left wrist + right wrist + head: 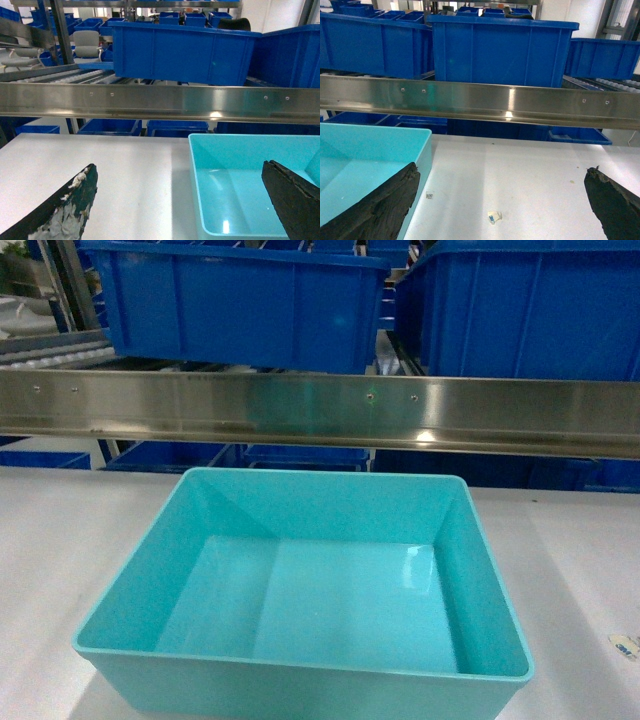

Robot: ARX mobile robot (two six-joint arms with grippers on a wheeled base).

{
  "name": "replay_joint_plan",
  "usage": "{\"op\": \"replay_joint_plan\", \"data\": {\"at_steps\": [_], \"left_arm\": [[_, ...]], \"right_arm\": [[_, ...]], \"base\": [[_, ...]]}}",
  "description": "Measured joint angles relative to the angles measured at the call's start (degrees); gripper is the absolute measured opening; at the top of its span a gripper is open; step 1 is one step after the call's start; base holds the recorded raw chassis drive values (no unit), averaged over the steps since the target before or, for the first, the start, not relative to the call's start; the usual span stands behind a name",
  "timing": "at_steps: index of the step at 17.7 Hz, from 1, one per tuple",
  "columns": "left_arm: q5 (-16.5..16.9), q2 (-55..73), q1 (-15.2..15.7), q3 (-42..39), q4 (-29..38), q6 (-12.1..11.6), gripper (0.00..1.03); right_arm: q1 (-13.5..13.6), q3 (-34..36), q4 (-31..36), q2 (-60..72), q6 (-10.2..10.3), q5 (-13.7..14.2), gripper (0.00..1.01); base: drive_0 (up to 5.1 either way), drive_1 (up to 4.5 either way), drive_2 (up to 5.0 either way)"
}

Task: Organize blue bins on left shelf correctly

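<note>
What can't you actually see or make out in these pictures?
- Head view: neither gripper shows; the turquoise tub is cut off by the bottom edge.
- Left wrist view: the tub's right side is hidden behind a finger of the left gripper.
- Right wrist view: the scraps on the white table are too small to identify.
- The steel rail hides the lower shelf's dark blue crates.

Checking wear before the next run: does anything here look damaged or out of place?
Yes. The left gripper has a finger whose black padding is torn, with pale patches showing. Small scraps of litter lie on the white table right of the turquoise bin.
</note>
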State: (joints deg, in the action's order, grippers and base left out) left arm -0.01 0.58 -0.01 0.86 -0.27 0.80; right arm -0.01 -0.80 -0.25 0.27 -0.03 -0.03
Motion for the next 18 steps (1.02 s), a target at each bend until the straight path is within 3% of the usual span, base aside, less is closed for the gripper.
{"op": "replay_joint_plan", "data": {"at_steps": [12,13,14,15,16,18], "left_arm": [[0.00,0.00,0.00,0.00,0.00,0.00,0.98],[0.13,0.09,0.13,0.00,0.15,0.04,0.98],[4.68,3.54,3.48,0.07,5.55,0.70,0.98],[8.68,14.40,9.38,1.27,12.72,1.27,0.98],[10.60,27.34,13.38,2.64,20.68,2.03,0.98],[11.17,48.19,14.67,7.80,31.58,2.45,0.98]], "right_arm": [[0.00,0.00,0.00,0.00,0.00,0.00,0.98],[0.50,-0.09,3.54,1.88,0.55,-0.24,0.98],[3.61,-1.33,10.58,9.35,0.79,1.84,0.98],[8.94,-4.66,14.91,19.65,0.72,5.14,0.98],[13.81,-9.73,10.64,28.65,2.10,8.15,0.98],[19.41,-16.66,7.30,43.95,3.96,10.88,0.98]], "base": [[0.0,0.00,0.0],[0.0,0.00,0.0],[0.0,0.00,0.0],[0.0,0.00,0.0],[0.0,0.00,0.0],[0.0,0.00,0.0]]}}
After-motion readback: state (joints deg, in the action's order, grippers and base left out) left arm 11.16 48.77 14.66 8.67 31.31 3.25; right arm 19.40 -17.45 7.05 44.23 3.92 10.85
